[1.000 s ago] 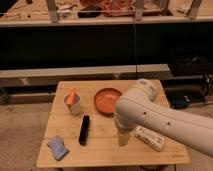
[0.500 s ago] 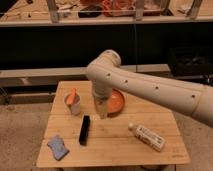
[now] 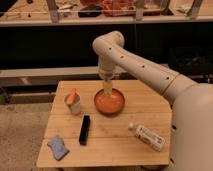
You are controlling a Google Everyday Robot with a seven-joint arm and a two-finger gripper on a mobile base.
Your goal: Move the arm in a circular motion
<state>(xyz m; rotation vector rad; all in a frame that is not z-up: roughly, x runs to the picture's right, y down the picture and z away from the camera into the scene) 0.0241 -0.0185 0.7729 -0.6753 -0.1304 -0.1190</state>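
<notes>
Collision is the main risk here. The arm (image 3: 145, 70) hangs its slim pale tip high over the orange bowl (image 3: 114, 104), which sits just toward 12 o'clock of the counter's (image 3: 115, 147) middle. A circle swept at this height would, in my judgement, pass well above the bowl's rim. A wide sweep toward 9 o'clock could catch the pale cup (image 3: 74, 104) with something orange in it, which looks tall and easy to topple. The black bar-shaped object (image 3: 85, 130) at 7 o'clock, the blue cloth (image 3: 58, 147) beyond it and the white bottle (image 3: 148, 138) lying at 4 o'clock are all low, so they seem less exposed.

From the cream body at the right edge, the arm's thick segment has its long axis running up toward 10 o'clock to a rounded elbow above the counter's far edge. From there the last section turns and points straight down at 6 o'clock, its axis upright. The pincer (image 3: 107, 91) is at that lower end, well above the bowl. It is open, but I cannot tell whether it carries anything.
</notes>
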